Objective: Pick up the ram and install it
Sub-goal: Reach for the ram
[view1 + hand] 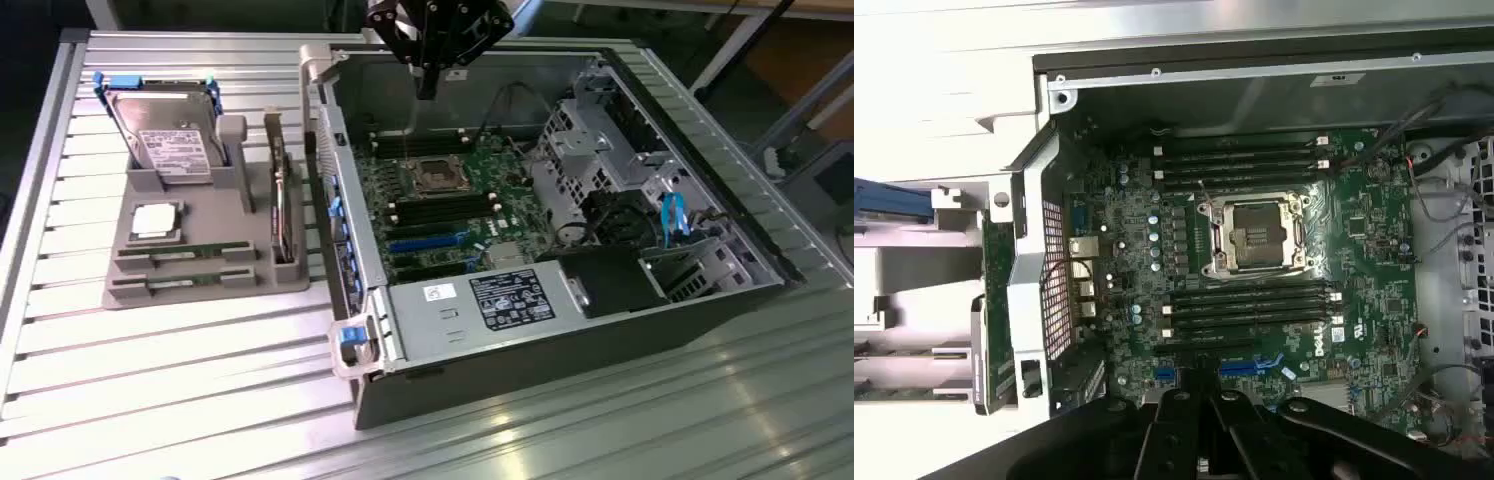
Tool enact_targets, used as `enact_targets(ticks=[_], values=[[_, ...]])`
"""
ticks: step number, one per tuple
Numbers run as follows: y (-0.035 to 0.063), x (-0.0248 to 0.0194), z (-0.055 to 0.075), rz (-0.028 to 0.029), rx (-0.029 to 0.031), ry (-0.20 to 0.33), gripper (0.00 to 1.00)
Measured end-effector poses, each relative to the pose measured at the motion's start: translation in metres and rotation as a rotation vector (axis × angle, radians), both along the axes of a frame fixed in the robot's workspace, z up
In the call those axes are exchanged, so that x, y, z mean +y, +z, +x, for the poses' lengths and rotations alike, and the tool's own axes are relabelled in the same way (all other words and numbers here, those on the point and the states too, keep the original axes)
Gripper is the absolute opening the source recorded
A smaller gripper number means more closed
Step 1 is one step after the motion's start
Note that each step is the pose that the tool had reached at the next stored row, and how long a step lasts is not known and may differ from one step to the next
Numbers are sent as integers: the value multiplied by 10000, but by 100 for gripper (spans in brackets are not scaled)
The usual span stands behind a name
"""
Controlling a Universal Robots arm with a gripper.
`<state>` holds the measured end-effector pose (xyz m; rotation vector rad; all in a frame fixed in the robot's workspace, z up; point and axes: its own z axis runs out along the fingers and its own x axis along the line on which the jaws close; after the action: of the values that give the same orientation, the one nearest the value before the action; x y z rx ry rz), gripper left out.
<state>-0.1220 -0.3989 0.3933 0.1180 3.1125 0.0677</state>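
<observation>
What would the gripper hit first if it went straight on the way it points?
The gripper would most likely meet the motherboard in the open computer case; exactly where is hard to judge.

We see a shiny metal table [160, 400] with long ridges. On it sit a gray tray [220, 215] and a big open computer case [534, 355], side by side.

I look into an open computer case [534, 370] that lies on a ribbed metal table [160, 380]. Its motherboard [467, 200] [1374, 250] faces up, and the processor socket [435, 178] [1259, 232] sits between two banks of black slots. The power supply [487, 300] sits beside the board. On the exterior view's left, a grey tray [220, 225] carries a hard drive [171, 140], a silver processor chip [156, 220] and a dark expansion card [279, 200] on edge.
</observation>
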Motion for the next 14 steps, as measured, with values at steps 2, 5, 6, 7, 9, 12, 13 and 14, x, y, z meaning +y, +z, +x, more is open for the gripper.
enact_targets(ticks=[2,5,6,7,9,12,13,14], values=[[0,0,-155,-2,0,-1,9],[0,0,-188,-2,1,0,9],[0,0,-199,-2,1,0,9],[0,0,-212,-2,1,0,9],[0,0,-229,-2,1,0,9],[0,0,-295,-1,0,0,9],[0,0,-329,-2,0,0,9],[0,0,-350,-2,0,0,9]])
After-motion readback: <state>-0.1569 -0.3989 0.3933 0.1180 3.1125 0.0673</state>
